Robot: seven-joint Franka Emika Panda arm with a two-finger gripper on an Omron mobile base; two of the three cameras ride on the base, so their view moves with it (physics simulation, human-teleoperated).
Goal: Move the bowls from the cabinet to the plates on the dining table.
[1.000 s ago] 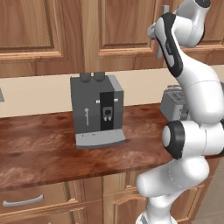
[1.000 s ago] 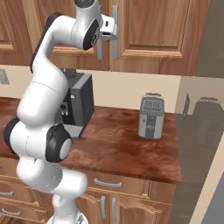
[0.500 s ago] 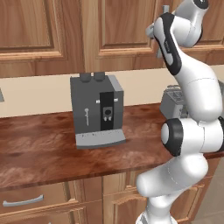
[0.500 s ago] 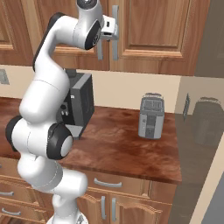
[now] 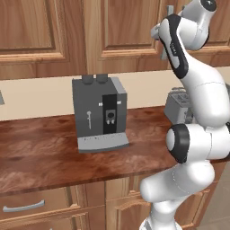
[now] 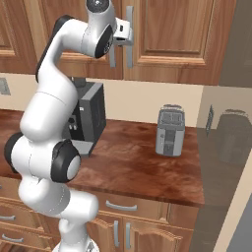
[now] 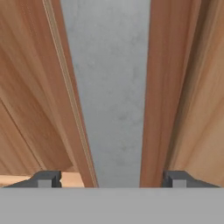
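— What changed in the last second?

— Hardly anything. In the right base view my upper arm has crept a touch toward the right of the frame. The coffee machine (image 5: 99, 112), the toaster (image 6: 170, 130) and the counter (image 5: 40, 152) sit where they did.

— And your jaws?

— Spread wide. In the hand view my finger tips (image 7: 46, 179) stand in the lower left and lower right corners. The grey handle bar (image 7: 113, 109) runs from top to bottom through the middle, between them. Neither tip touches it: a strip of brown door wood shows on each side of the bar.

— Where is that bar in the room?

— On the cabinet (image 5: 112, 31), which fills the top of both base views. In the right base view my hand is at the top centre, against the bar. A second bar (image 6: 112, 55) hangs just beside it, to the left in the frame.

— Can you see the bowls?

— No. The cabinet doors are shut, so whatever is inside is hidden.

— How much room is there around you?

— The raised panel edges run close along both sides of the bar. Below my hand the space is open down to the counter. The coffee machine stands lower left of my hand in the right base view, the toaster lower right, and the two are well apart.
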